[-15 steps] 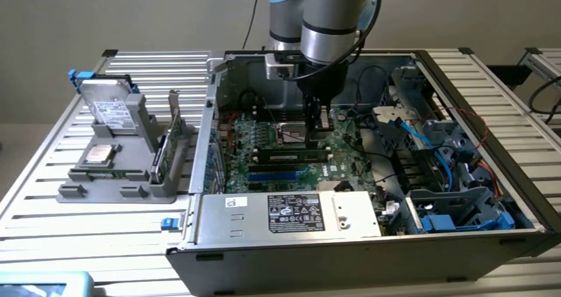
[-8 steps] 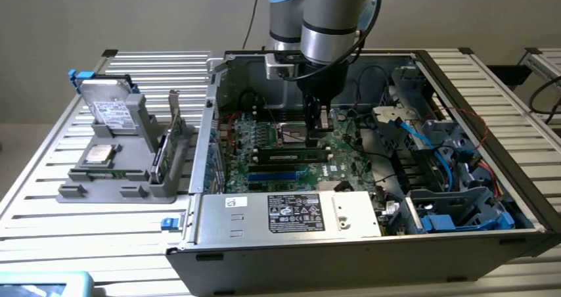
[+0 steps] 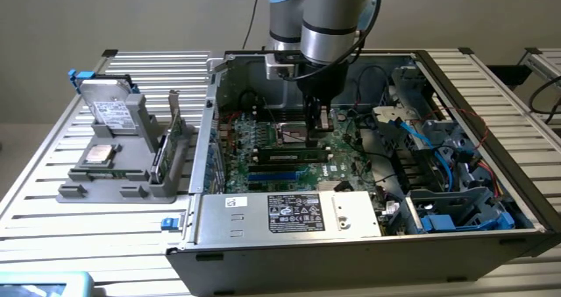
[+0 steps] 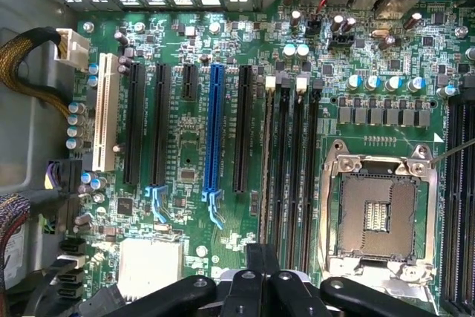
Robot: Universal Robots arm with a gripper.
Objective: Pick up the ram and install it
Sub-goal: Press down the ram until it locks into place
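The ram (image 3: 292, 156) is a thin green stick with black chips. It sits along a slot on the motherboard (image 3: 263, 139) inside the open computer case. In the wrist view the ram (image 4: 266, 176) shows edge-on in the first of the narrow black slots, beside the CPU socket (image 4: 380, 209). My gripper (image 3: 317, 131) hangs inside the case just above and behind the ram's end at the exterior view's right, over the socket area. Its black fingers (image 4: 261, 276) are pressed together with nothing visible between them.
A grey holder (image 3: 118, 179) on the slatted table at the exterior view's left carries a hard drive (image 3: 112, 110), a CPU (image 3: 96, 155) and a green card with a metal bracket (image 3: 168, 139). The power supply (image 3: 290, 213) and cables (image 3: 421, 133) crowd the case.
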